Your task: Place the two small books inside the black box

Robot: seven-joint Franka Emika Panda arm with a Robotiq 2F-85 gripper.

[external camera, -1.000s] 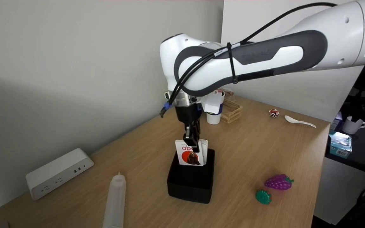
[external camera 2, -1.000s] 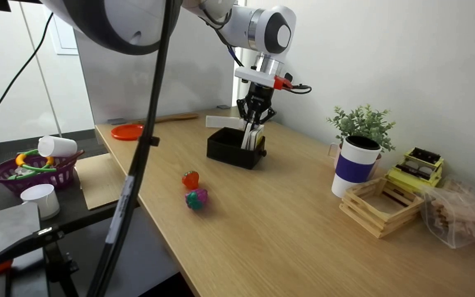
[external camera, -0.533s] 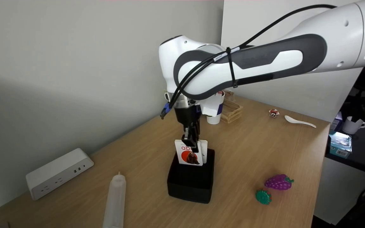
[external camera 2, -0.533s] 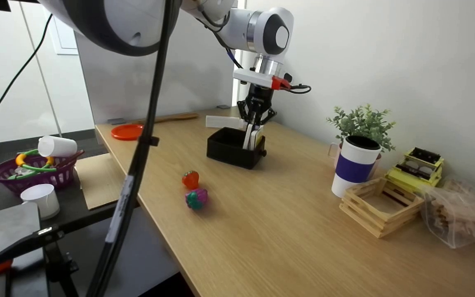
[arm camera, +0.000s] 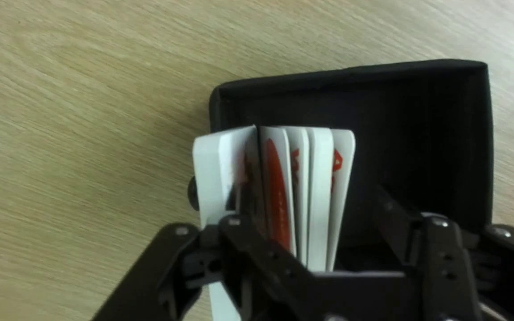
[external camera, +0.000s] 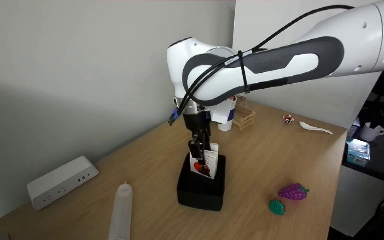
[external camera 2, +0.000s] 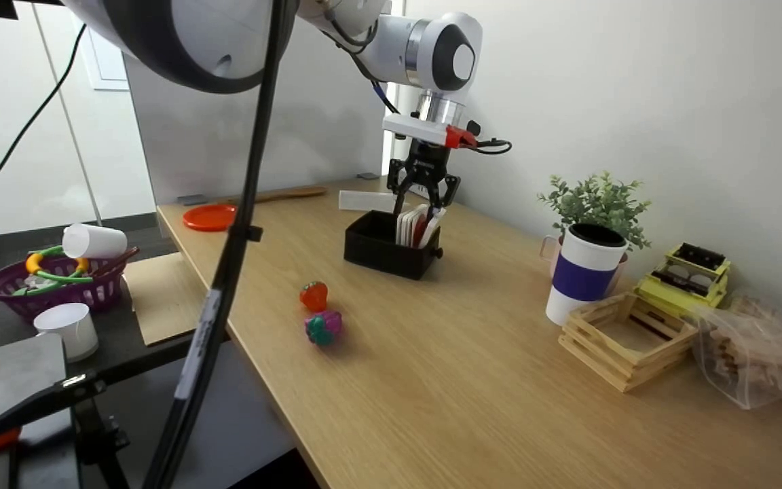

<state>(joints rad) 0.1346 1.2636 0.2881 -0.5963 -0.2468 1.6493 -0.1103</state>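
The black box (external camera: 200,200) stands on the table and shows in both exterior views. The small books (external camera 2: 413,225) stand upright at its knobbed end, rising above the rim. A red and white cover (external camera: 202,168) with a bear faces the box's free part. In the wrist view several white leaves (arm camera: 320,191) are fanned apart, and a thicker white piece (arm camera: 208,178) leans out over the knobbed wall. Where one book ends and the other begins I cannot tell. My gripper (external camera 2: 415,212) is open around them; its right-hand finger (arm camera: 406,227) in the wrist view stands clear of the leaves.
A clear bottle (external camera: 121,213) and a white outlet box (external camera: 62,183) lie beside the black box. Toy fruits (external camera 2: 320,312) lie near the table edge. A tumbler (external camera 2: 581,278), a wooden crate (external camera 2: 628,339) and a plant (external camera 2: 594,204) stand by the wall.
The fingers have spread from a shut grip on the books. The leaves have fanned out and the bear cover has tilted. The box has shifted slightly; before that the arm sank a little.
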